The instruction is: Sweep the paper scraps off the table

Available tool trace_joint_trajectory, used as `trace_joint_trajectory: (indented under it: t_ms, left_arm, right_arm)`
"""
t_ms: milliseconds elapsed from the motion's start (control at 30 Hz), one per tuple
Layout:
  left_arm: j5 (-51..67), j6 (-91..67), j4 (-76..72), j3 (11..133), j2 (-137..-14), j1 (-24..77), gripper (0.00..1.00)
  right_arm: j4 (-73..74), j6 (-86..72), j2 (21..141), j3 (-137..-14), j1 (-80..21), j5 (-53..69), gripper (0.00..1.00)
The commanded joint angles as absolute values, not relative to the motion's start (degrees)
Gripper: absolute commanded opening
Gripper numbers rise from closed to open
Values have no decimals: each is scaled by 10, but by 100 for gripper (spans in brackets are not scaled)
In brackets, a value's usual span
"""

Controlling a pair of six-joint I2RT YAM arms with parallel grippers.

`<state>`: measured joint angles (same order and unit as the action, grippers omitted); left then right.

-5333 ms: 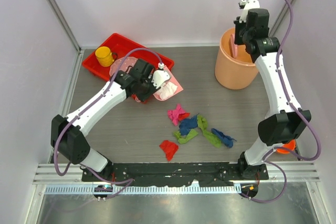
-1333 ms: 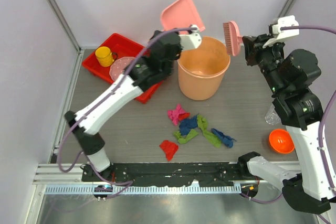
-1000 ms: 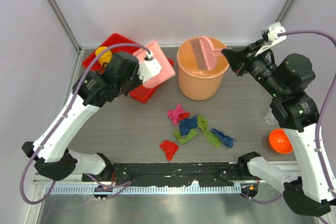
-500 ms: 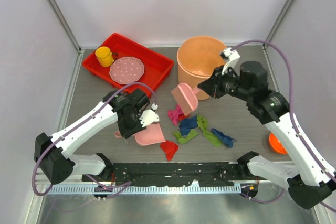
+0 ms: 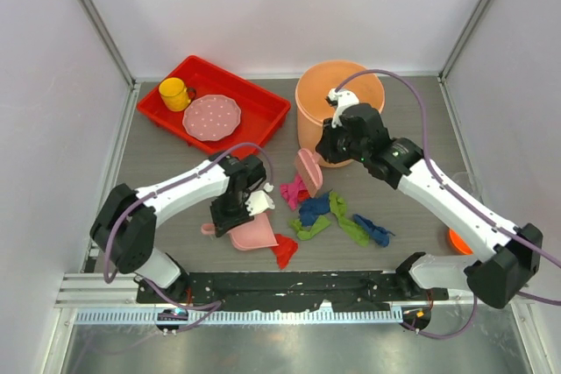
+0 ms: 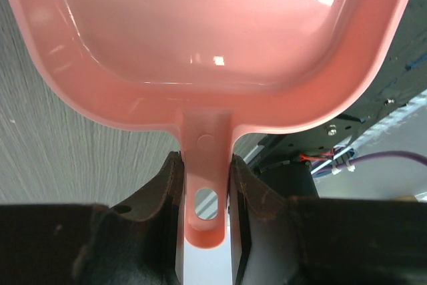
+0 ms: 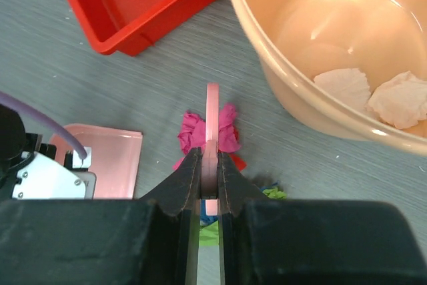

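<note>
Paper scraps lie on the dark grey table [image 5: 403,172]: magenta [image 5: 294,191], blue [image 5: 314,208], green [image 5: 331,222], a second blue [image 5: 378,233] and red [image 5: 282,250]. My left gripper [image 5: 233,213] is shut on the handle [image 6: 204,178] of the pink dustpan [image 5: 252,235], which sits low just left of the red scrap. My right gripper [image 5: 330,148] is shut on the pink brush [image 5: 308,171], held just above the magenta scrap. In the right wrist view the brush [image 7: 212,121] is edge-on over the magenta scrap [image 7: 192,135], with the dustpan [image 7: 110,158] to its left.
An orange bucket [image 5: 340,85] stands behind the scraps, with white paper [image 7: 341,86] inside. A red tray [image 5: 263,104] at the back left holds a yellow mug [image 5: 175,93] and a pink plate [image 5: 212,117]. An orange bowl [image 5: 458,239] sits at the right edge.
Both arms came down from the bucket. In the last half second the dustpan shifted right toward the red scrap, and the brush turned edge-on and dropped closer over the magenta scrap.
</note>
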<state>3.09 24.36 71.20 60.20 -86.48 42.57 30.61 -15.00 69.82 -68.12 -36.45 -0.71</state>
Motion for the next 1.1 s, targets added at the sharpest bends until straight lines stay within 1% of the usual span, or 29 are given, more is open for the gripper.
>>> trace_joint_trajectory:
  t_ms: [0,367,633,800,900,1067]
  left_arm:
    - [37,239,682,622,-886,417,0]
    - [14,239,647,621,-906,405,0]
    - [-15,236,607,613,-931,381,0]
    - [20,236,616,621,-933,378,0]
    - [33,237,614,627,-923,378,0]
    - [36,236,599,626,-910,377,0]
  right_arm:
    - [223,-148,720,-672,-372,-61,1]
    - [183,-150,786,-655,-389,-63,1]
    - [129,-181,798,-637,-406,29,1]
    - [99,-202,791,-641,-412,85,1]
    - [88,-214,781,-650,-414,98,1]
    - [112,-213,765,-670,-416,103,1]
